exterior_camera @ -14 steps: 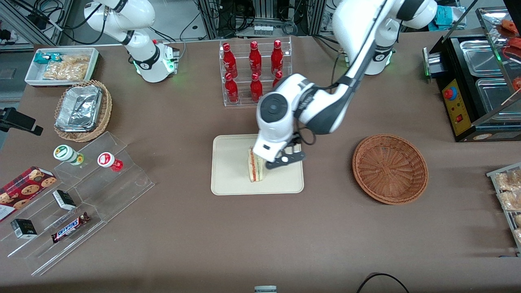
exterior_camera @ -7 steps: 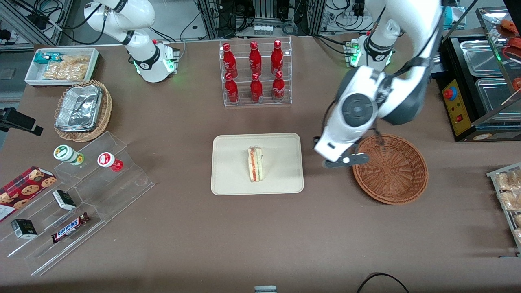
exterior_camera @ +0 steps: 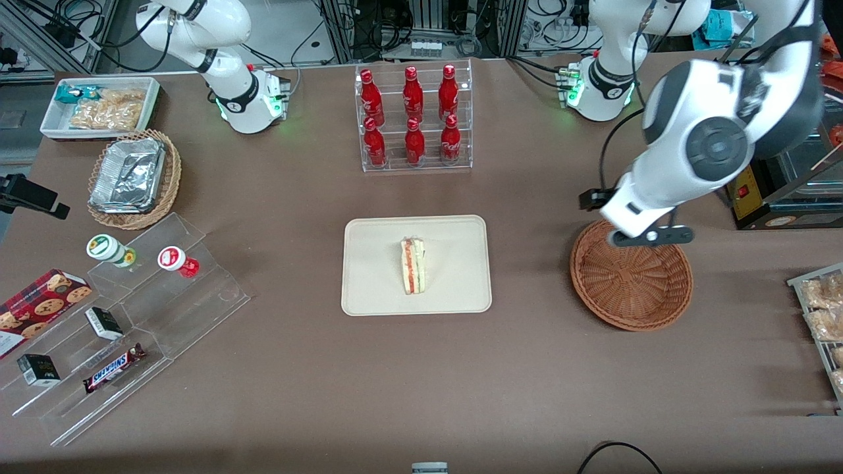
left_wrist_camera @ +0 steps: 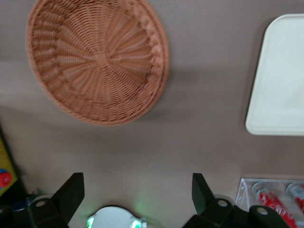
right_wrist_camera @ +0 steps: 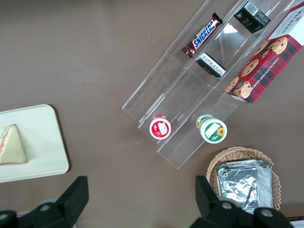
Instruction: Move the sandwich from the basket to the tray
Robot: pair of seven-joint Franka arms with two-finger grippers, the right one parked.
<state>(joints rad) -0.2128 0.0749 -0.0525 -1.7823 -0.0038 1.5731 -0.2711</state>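
1. Front view: sandwich [exterior_camera: 413, 266] lies on the tray [exterior_camera: 369, 296], about at its middle, long axis running from the front camera toward the bottle rack [exterior_camera: 413, 118]. Filling edge shows as a red-green stripe along the top. Not in the basket, so the task reads as not done.
2. Front view: the tool [exterior_camera: 649, 236] hangs above the basket [exterior_camera: 631, 276] rim, at the edge nearer the bottle rack's row. Basket is empty. Tray sits well apart from the basket, toward the parked arm's end of the table [exterior_camera: 421, 382].
3. Left wrist view: tool [left_wrist_camera: 137, 197] fingers spread wide, nothing between them. Basket [left_wrist_camera: 97, 59] and a corner of the tray [left_wrist_camera: 278, 80] both visible; sandwich is out of view here.
4. Right wrist view: sandwich [right_wrist_camera: 12, 145] flat on the tray [right_wrist_camera: 42, 156], nothing touching it.
5. Judgement: grasp still needed; the next move is back to the tray.
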